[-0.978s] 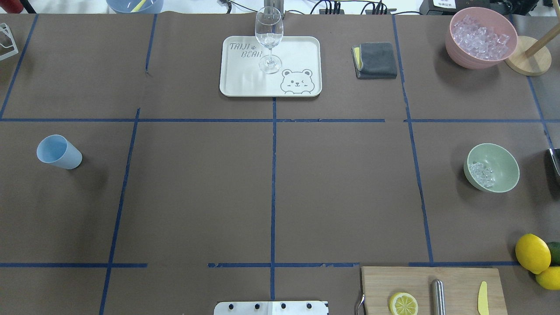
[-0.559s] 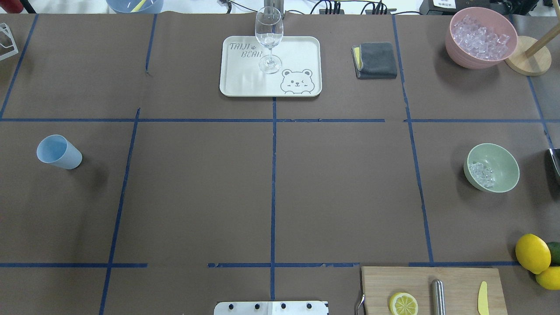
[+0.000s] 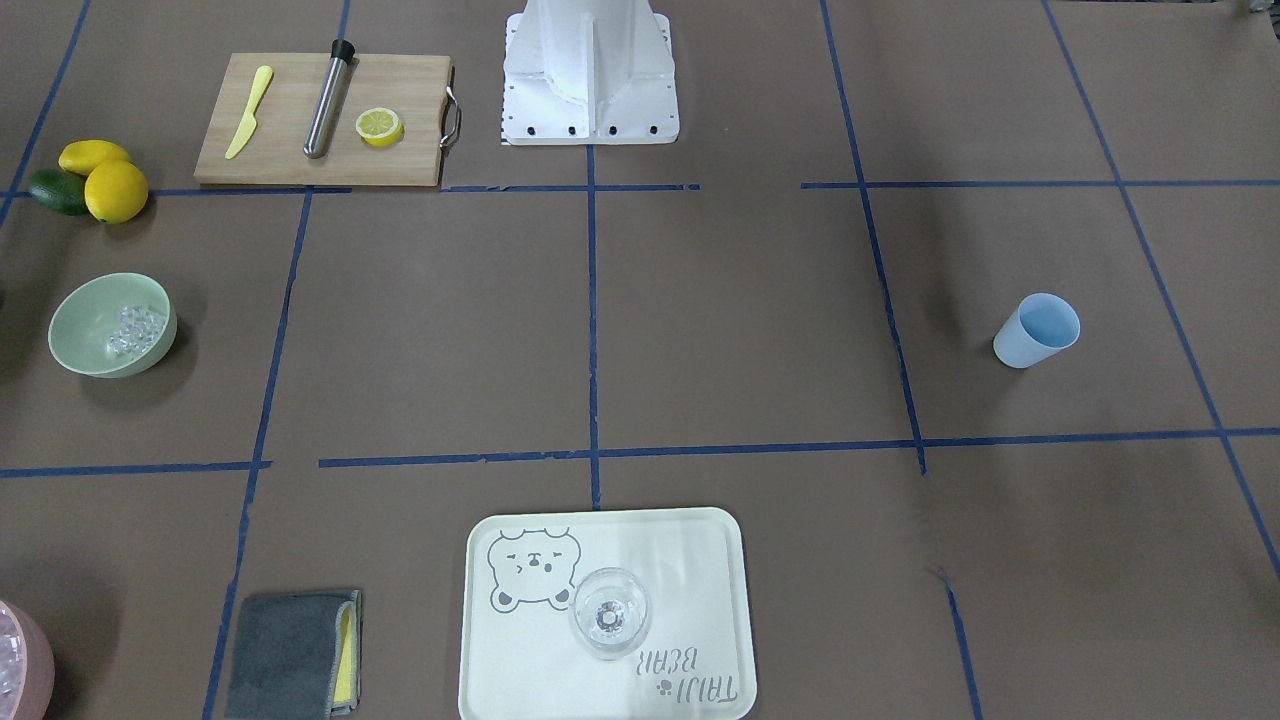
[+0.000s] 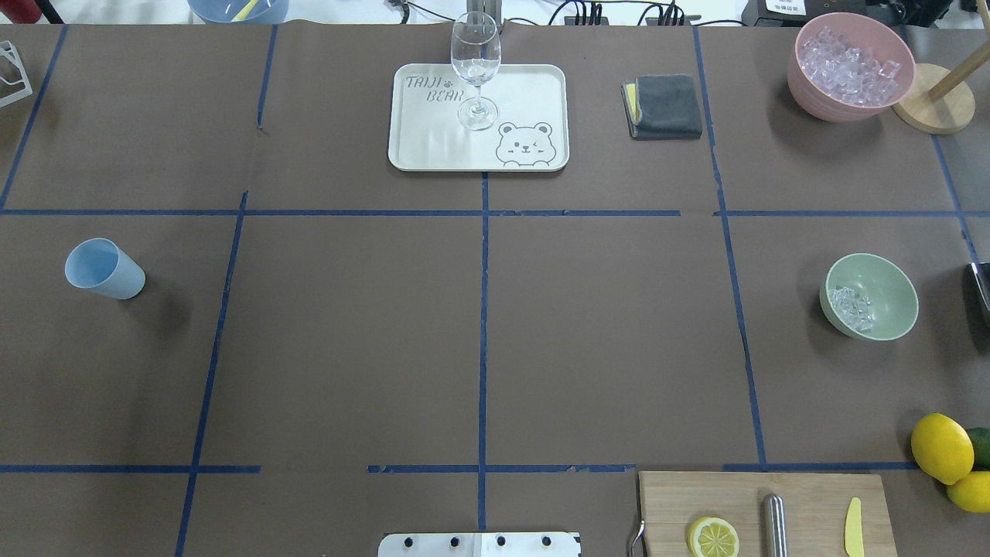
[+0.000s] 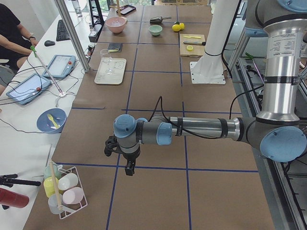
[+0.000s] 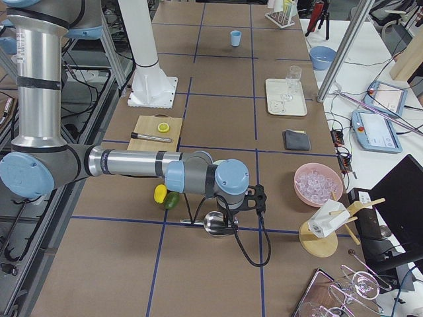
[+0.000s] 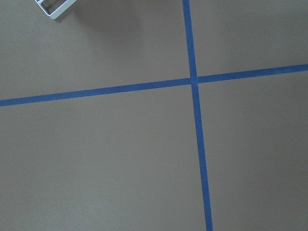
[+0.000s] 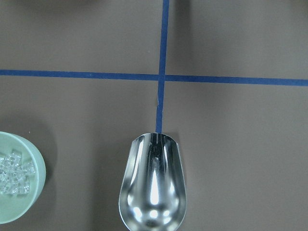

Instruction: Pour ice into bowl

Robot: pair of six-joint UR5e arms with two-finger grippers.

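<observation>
The mint-green bowl (image 4: 889, 290) stands at the table's right side, and also shows in the front view (image 3: 85, 330) and at the lower left of the right wrist view (image 8: 26, 202). A small heap of clear ice (image 4: 851, 308) lies in it, also visible in the right wrist view (image 8: 12, 173). An empty metal scoop (image 8: 153, 187) sits right under the right wrist camera, beside the bowl. My right gripper (image 6: 223, 216) hangs over the scoop (image 6: 213, 223); I cannot tell if it is shut. My left gripper (image 5: 129, 167) hovers over bare table far left; I cannot tell its state.
A pink bowl (image 4: 804, 81) full of ice stands at the back right beside a wooden stand (image 4: 932, 108). A stemmed glass (image 4: 475, 70) stands on a tray (image 4: 433, 143). There are also a grey cloth (image 4: 663, 106), a blue cup (image 4: 103, 268), a cutting board (image 4: 673, 495) and lemons (image 4: 942, 447).
</observation>
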